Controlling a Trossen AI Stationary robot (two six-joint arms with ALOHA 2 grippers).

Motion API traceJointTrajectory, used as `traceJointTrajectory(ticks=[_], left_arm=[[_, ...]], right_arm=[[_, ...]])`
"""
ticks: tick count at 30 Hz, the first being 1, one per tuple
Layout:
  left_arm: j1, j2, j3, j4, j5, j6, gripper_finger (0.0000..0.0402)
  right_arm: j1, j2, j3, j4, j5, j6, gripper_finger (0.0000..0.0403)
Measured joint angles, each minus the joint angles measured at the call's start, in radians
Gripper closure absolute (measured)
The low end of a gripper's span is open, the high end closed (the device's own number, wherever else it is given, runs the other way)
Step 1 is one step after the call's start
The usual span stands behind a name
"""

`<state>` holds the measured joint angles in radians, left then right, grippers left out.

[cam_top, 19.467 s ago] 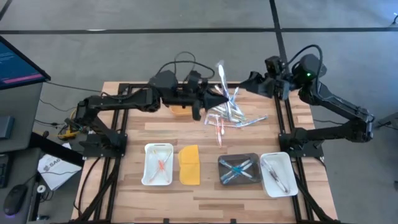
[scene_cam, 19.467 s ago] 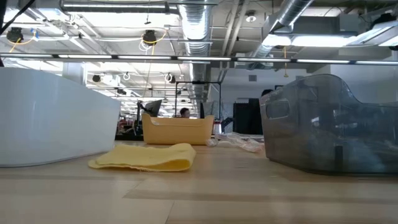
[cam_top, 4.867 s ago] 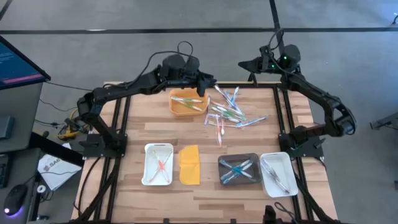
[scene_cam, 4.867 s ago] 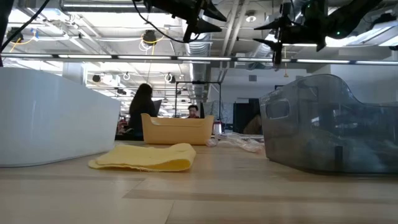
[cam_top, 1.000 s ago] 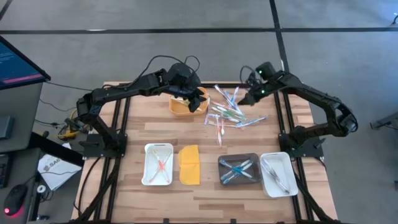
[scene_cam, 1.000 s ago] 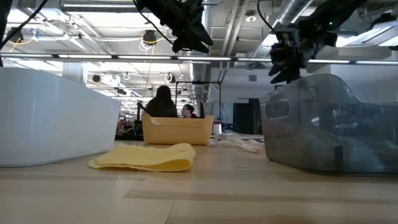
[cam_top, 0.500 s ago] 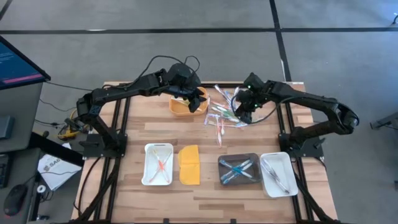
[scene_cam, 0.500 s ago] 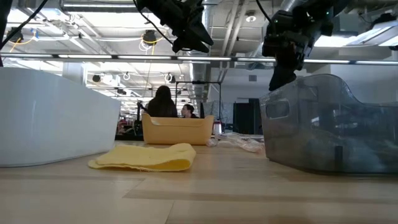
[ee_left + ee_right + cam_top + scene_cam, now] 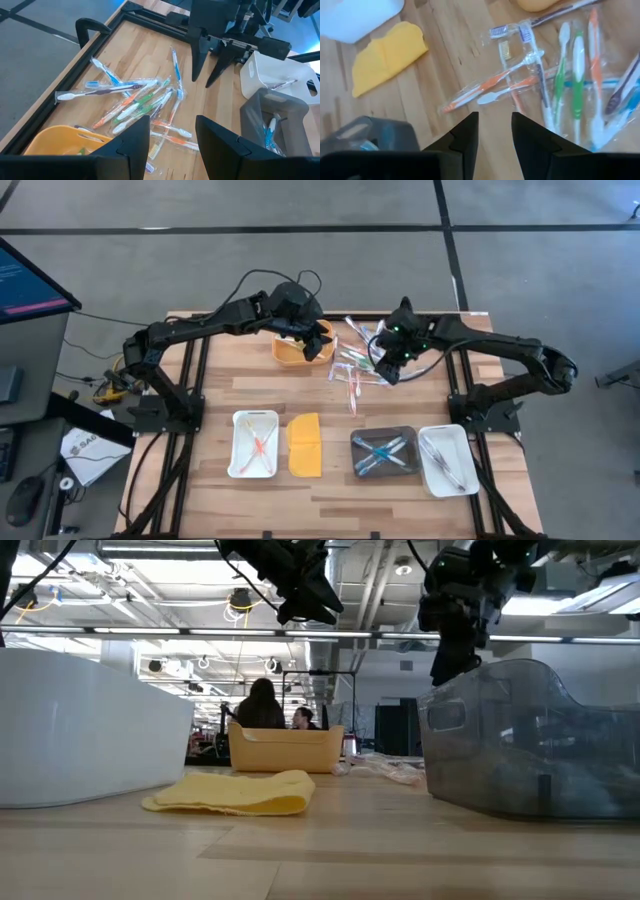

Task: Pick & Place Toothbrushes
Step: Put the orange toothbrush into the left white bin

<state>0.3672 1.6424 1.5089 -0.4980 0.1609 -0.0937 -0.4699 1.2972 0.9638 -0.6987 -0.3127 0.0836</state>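
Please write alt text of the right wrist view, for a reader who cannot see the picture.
The right gripper, its two dark fingers apart, hangs over a loose pile of wrapped toothbrushes in orange, green, blue and white on the wooden table. To one side lie a yellow cloth, the corner of a white tray and the edge of a grey tray.
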Motion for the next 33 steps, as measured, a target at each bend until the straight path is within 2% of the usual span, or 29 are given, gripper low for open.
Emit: traceJointTrajectory(ticks=[6,11,15,17,22,25,29,33], left_arm=[[-0.001,0.0,0.0,0.007,0.0,0.002,0.0247],[-0.004,0.0,0.0,0.008,0.0,-0.001,0.0247],[-0.015,0.0,0.0,0.007,0.0,-0.001,0.0247],[-0.024,0.0,0.0,0.008,0.0,-0.008,0.0247],[-0.046,0.0,0.0,0.008,0.0,-0.019,0.0247],[-0.061,0.0,0.0,0.01,-0.007,-0.019,0.0247],[-0.072,0.0,0.0,-0.023,-0.067,-0.016,0.0247],[-0.072,0.0,-0.001,-0.023,-0.082,-0.02,0.0247]], right_arm=[[0.02,0.071,-0.002,-0.008,-0.001,0.187,0.0288],[0.095,0.198,0.01,0.028,-0.001,0.292,0.0288],[0.169,0.282,0.073,0.046,0.005,0.3,0.0288],[0.2,0.322,0.111,0.039,0.043,0.311,0.0288],[0.253,0.435,0.219,0.043,0.085,0.429,0.0289],[0.27,0.506,0.289,0.023,0.102,0.457,0.0289],[0.274,0.585,0.375,-0.112,0.155,0.431,0.0289],[0.269,0.616,0.399,-0.174,0.168,0.404,0.0289]])
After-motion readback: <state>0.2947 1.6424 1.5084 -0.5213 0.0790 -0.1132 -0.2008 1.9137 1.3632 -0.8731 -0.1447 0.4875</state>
